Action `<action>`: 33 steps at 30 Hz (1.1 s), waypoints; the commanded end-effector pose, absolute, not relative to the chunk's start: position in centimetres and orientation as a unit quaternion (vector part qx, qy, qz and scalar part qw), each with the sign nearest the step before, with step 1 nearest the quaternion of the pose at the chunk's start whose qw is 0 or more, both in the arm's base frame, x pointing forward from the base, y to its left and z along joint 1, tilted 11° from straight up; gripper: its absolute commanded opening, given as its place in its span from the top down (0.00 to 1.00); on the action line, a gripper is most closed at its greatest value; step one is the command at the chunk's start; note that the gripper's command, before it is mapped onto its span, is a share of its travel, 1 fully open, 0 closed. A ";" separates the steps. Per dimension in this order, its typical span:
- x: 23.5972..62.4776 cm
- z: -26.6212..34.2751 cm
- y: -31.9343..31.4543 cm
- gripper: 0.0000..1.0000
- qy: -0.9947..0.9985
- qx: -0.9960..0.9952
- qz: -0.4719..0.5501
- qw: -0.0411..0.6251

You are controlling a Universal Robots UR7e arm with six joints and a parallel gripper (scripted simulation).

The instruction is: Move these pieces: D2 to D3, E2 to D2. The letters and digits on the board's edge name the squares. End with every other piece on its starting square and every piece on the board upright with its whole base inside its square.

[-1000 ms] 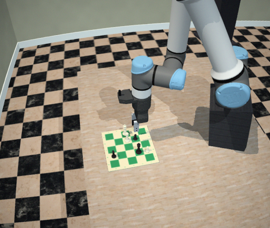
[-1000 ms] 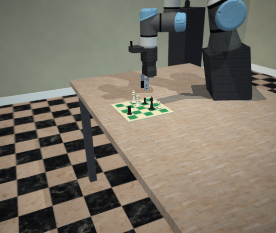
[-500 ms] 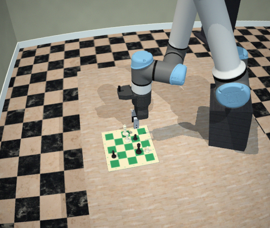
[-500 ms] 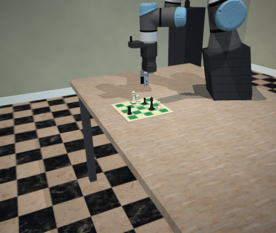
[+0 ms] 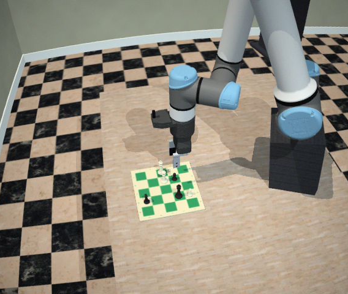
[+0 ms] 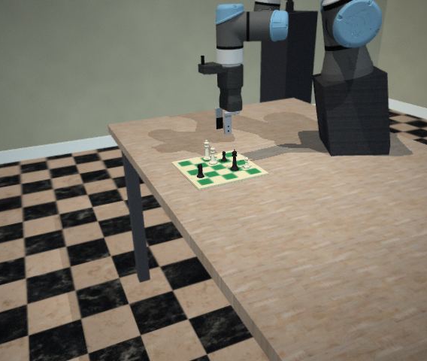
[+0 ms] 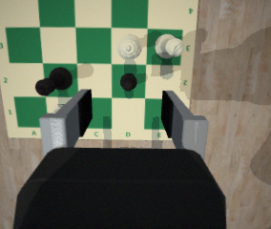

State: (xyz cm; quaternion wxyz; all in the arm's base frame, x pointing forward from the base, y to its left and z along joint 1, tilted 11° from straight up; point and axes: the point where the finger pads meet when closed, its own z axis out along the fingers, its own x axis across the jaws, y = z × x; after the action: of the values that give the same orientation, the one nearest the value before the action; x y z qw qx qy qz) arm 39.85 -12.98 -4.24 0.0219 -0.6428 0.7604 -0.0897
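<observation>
A bare, closed room that reads as a robot test cell rather than a home. Plain grey-green walls (image 6: 70,58) meet a white skirting board (image 5: 6,104), and the floor (image 6: 31,233) is laid in black marbled and tan tiles. One wooden desk (image 6: 322,252) on dark legs (image 6: 136,217) carries a dark pedestal (image 6: 353,116) with an industrial arm (image 5: 282,47) mounted on it, and a small green-and-cream chessboard (image 5: 142,215). A dark upright block (image 6: 287,54) stands behind, possibly a cabinet.

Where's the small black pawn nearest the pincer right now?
In the wrist view the black pawn stands on D2, just below the white piece on D3, ahead of the open pincer.
</observation>
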 end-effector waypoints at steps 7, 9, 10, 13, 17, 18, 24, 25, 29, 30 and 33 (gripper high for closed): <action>39.9 -4.2 -13.0 0.00 0.760 -0.643 -0.090 0.022; 39.9 -4.2 -13.0 0.00 0.760 -0.643 -0.090 0.022; 39.9 -4.1 -13.0 0.00 0.760 -0.643 -0.090 0.022; 39.8 -3.9 -13.0 0.00 0.760 -0.643 -0.090 0.022; 39.7 -3.3 -12.9 0.00 0.760 -0.643 -0.090 0.022; 39.7 -3.1 -12.9 0.00 0.760 -0.643 -0.090 0.022; 39.5 -1.5 -12.7 0.00 0.760 -0.643 -0.090 0.022; 39.5 -1.5 -12.7 0.00 0.760 -0.643 -0.090 0.022; 39.3 -0.5 -12.6 0.00 0.760 -0.643 -0.090 0.022; 39.3 -0.1 -12.5 0.00 0.760 -0.643 -0.090 0.022; 39.1 0.9 -12.4 0.00 0.760 -0.643 -0.090 0.022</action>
State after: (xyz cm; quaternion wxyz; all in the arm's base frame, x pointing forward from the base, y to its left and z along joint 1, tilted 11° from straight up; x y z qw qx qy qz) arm 39.33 -12.58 -0.78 0.0221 -0.6427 0.7604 -0.0907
